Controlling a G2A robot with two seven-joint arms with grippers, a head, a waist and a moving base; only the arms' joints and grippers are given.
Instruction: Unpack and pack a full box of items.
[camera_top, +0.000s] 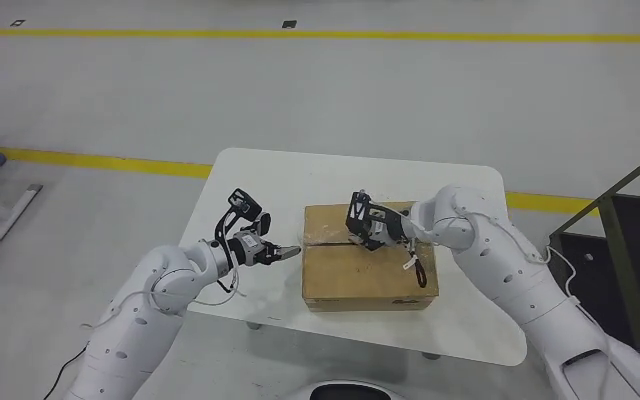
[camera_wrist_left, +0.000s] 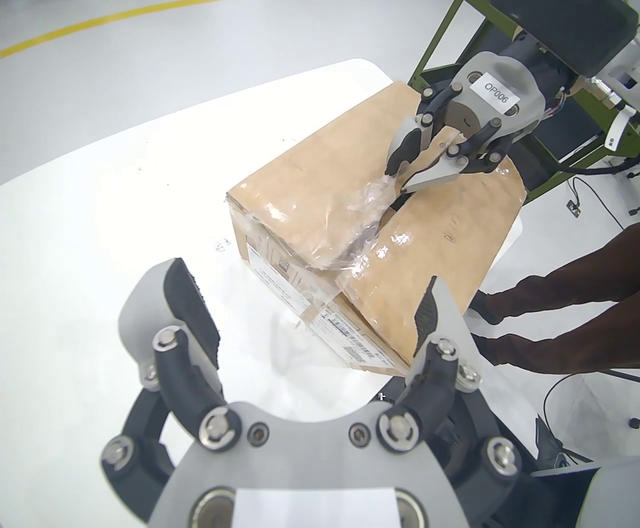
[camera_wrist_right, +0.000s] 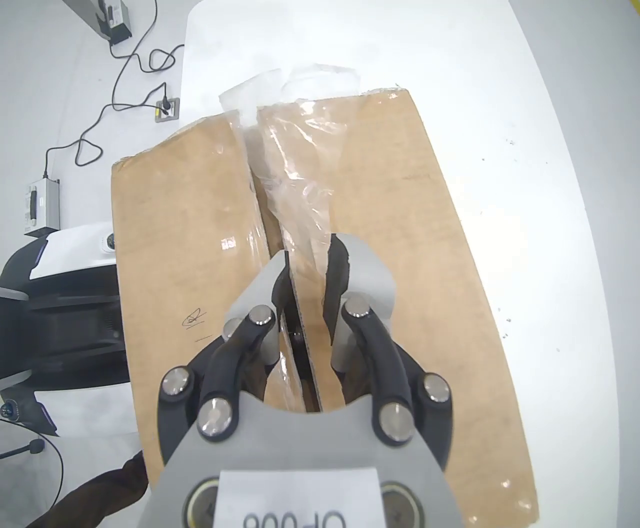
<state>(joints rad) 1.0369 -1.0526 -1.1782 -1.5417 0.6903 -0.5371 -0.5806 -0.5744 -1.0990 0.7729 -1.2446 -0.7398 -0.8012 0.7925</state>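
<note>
Two grippers meet your box (camera_top: 368, 270) at the middle of the white table (camera_top: 260, 170) in the top view: the left gripper (camera_top: 290, 252) just beside one end, the right gripper (camera_top: 362, 238) on the top seam. From the left wrist, your left jaws gape wide and empty near the box's labelled end. From the right wrist, your right jaws are closing on a raised flap (camera_wrist_right: 300, 310) at the seam, beside loose clear tape (camera_wrist_right: 295, 175).
</note>
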